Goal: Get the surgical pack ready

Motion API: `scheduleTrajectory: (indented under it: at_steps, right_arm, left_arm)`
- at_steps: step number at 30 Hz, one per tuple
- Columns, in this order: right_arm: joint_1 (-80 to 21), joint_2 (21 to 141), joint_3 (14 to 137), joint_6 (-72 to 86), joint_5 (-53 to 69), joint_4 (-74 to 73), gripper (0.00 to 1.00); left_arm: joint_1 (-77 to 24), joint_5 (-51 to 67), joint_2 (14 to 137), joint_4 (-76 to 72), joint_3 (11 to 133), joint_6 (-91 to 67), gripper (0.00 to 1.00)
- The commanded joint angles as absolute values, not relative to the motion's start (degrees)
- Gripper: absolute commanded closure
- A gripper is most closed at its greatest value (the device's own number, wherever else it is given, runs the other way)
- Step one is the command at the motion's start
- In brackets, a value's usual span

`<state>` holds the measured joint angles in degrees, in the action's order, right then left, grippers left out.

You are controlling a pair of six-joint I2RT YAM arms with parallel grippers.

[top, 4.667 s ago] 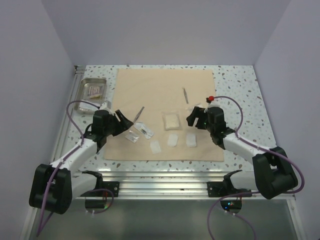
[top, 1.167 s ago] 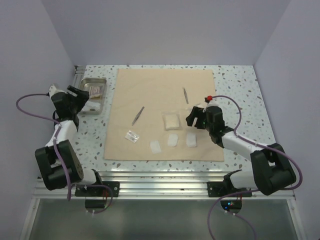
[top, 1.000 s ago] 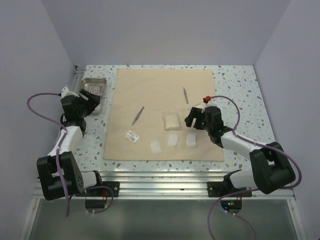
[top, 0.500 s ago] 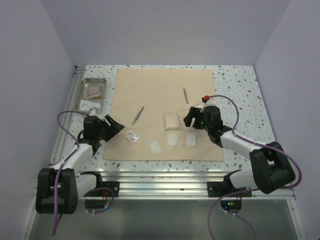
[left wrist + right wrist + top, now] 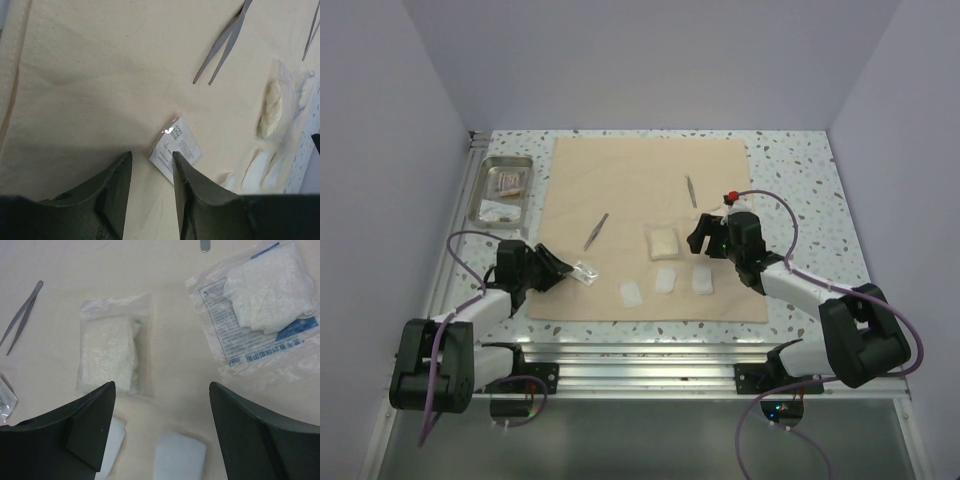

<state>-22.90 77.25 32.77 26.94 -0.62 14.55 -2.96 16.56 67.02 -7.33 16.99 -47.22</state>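
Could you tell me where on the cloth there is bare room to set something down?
The cloth is bare beyond the left tweezers and right tweezers. Nearer, it is crowded: gauze packet, pads, left gripper, right gripper.

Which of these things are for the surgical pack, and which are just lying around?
For the job: flat tan cloth sheet; small steel tray; metal tweezers; clear bagged white gauze; small printed packet; three white pads.
Just there: speckled tabletop; purple cables.
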Motion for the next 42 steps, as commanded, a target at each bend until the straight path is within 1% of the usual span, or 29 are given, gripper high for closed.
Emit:
scheduleTrajectory:
  at_steps: [1,9,10,13,14,15,18,23,29,32,33,36,42]
  right_arm:
    - [-23.3,77.1,35.0,26.1,-1.8,15.2,0.21]
    - [-23.3,77.1,35.1,25.8,-2.3,14.9,0.21]
    - [-23.3,77.1,35.1,25.8,-2.4,14.9,0.21]
    - [-23.3,77.1,35.1,25.9,-2.5,14.9,0.21]
    - [-23.3,76.9,35.0,25.8,-2.4,14.9,0.21]
    - [-23.3,76.9,35.1,25.8,-2.5,14.9,0.21]
    - [-23.3,76.9,35.0,25.8,-2.5,14.8,0.21]
    - [-23.3,76.9,34.9,25.7,-2.5,14.8,0.21]
    - [-23.3,76.6,35.0,25.6,-2.8,14.5,0.21]
    - [-23.3,76.6,35.0,25.6,-2.6,14.6,0.21]
    - [-23.3,76.6,34.9,25.7,-2.7,14.6,0.21]
    - [-23.3,76.6,35.0,25.7,-2.6,14.6,0.21]
    - [-23.3,76.9,34.9,25.7,-2.6,14.7,0.21]
  left_arm:
    - [-3.8,18.8,68.7,-11.9,16.9,-48.2,0.59]
    - [-4.7,19.8,70.7,-15.2,16.0,-49.7,0.66]
    - [-4.8,19.9,70.9,-15.7,16.1,-49.7,0.69]
    - [-5.1,20.0,72.0,-16.9,16.0,-49.9,0.73]
    - [-5.1,20.0,72.2,-17.1,16.0,-49.9,0.77]
    - [-5.0,19.6,72.2,-17.7,16.0,-49.9,0.86]
    - [-5.1,18.5,71.6,-19.6,16.1,-50.3,1.00]
    - [-5.1,19.7,70.1,-22.2,18.4,-50.8,1.00]
    - [-2.6,18.1,67.5,-13.2,27.2,-45.7,1.00]
    - [3.4,19.9,66.4,-11.7,30.5,-45.2,1.00]
    - [6.9,21.6,66.4,-11.8,31.2,-45.2,1.00]
    - [11.7,21.2,66.7,-11.2,34.8,-44.4,1.00]
    - [17.6,19.8,71.4,-14.1,41.9,-46.4,1.00]
